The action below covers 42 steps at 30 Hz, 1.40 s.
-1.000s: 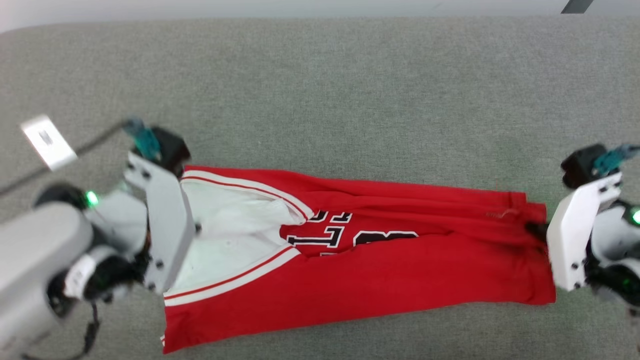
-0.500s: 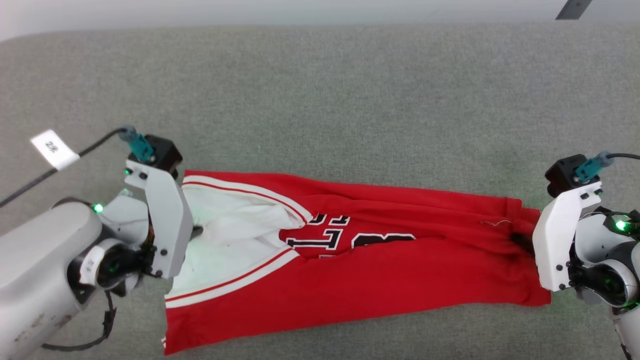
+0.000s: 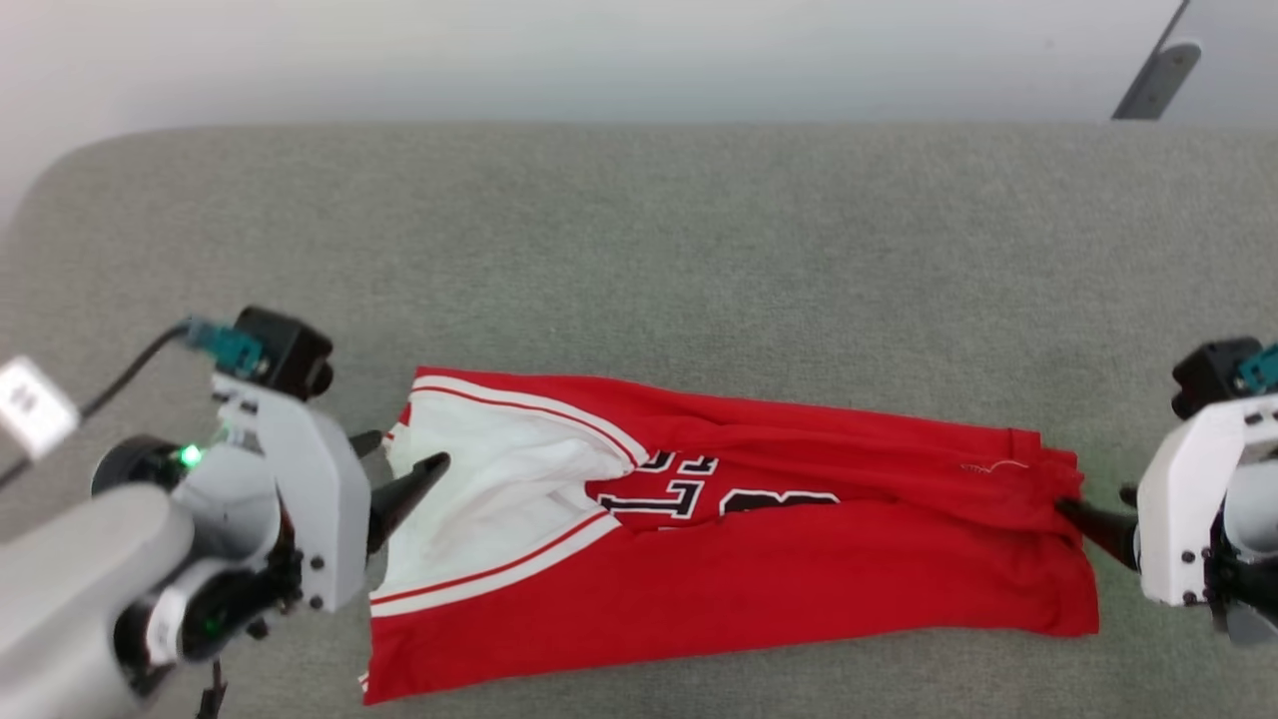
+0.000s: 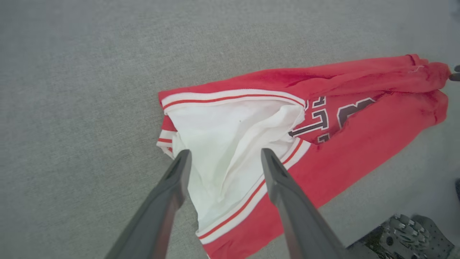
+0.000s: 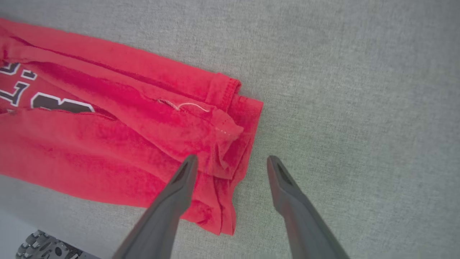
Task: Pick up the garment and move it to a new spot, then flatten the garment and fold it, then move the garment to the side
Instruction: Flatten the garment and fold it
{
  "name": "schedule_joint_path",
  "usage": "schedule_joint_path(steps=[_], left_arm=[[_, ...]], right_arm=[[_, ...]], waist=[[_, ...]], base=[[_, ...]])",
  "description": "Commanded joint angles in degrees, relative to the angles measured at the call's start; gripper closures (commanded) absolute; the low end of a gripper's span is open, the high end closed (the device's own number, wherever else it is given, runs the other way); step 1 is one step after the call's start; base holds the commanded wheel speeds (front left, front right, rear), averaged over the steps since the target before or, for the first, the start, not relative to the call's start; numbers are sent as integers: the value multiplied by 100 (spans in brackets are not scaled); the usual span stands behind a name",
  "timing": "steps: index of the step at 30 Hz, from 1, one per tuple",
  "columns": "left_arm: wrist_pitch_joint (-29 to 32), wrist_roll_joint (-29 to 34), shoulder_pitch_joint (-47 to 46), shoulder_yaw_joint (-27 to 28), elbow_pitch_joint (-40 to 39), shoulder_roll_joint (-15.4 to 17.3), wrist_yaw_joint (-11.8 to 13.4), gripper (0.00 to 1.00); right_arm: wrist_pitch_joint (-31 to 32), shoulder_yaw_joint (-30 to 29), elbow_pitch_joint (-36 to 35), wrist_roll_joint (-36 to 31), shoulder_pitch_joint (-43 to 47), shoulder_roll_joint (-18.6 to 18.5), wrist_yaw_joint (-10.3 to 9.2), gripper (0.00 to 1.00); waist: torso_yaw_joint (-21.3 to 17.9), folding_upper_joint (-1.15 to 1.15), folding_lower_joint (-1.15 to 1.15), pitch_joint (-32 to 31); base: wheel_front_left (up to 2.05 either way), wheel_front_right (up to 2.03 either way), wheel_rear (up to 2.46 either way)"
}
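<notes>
The garment (image 3: 759, 569) is a red jersey with black-and-white lettering, lying in a long folded band across the grey padded surface. Its white, stripe-trimmed end (image 4: 230, 133) points to my left. My left gripper (image 3: 409, 449) stands open just over that white end, and in the left wrist view its fingers (image 4: 225, 154) straddle the white cloth with nothing pinched. My right gripper (image 3: 1093, 497) is open at the red hem end (image 5: 222, 129). One fingertip (image 5: 190, 162) hovers over the hem corner and the other over bare surface.
The grey padded surface (image 3: 639, 250) stretches wide beyond the garment and ends at a pale band along the top. A dark slanted bar (image 3: 1148, 85) shows at the top right. A white tag (image 3: 30, 404) hangs on my left arm's cable. A wheel (image 4: 406, 237) shows low down.
Both grippers have opened and let go of the garment's ends, which now lie on the surface. Both arms have drawn slightly outward. The head camera has shifted, showing more of the far edge.
</notes>
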Motion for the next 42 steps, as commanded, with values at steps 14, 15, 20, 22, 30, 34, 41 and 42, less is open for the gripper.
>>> schedule_joint_path(steps=[14,15,20,22,30,34,41,42], left_arm=[[-3426,400,1554,614,245,76,471,0],[-3553,414,1639,712,306,63,514,0],[-3727,671,2207,1674,536,-211,667,0],[-3723,977,2624,2194,586,-418,689,0],[-3719,2036,4210,4331,762,-1494,252,0],[-3718,2499,4691,5027,812,-1977,-63,0],[-3719,3006,5009,5663,889,-2421,-440,0],[-3719,3048,5026,5728,899,-2474,-501,0]], right_arm=[[-5,-489,1086,-199,92,183,-9,0],[-17,-483,1164,-194,66,189,-9,0],[-76,-410,1577,-180,-25,240,-9,0],[-87,-302,1724,-119,-37,250,-9,0],[-286,30,2006,233,-104,188,-9,100],[-298,78,2092,352,-176,118,-9,100],[-422,4,2138,393,-249,-127,-11,100],[-430,-21,2158,380,-252,-196,-12,100]], waist=[[600,0,0,-236],[636,0,0,-228],[806,0,0,-202],[865,0,0,-192],[991,0,0,-170],[1005,0,0,-173],[967,0,0,-176],[956,0,0,-173]], base=[[0,0,0],[0,0,0],[0,0,0],[0,0,0],[0,0,0],[0,0,0],[0,0,0],[0,0,0]])
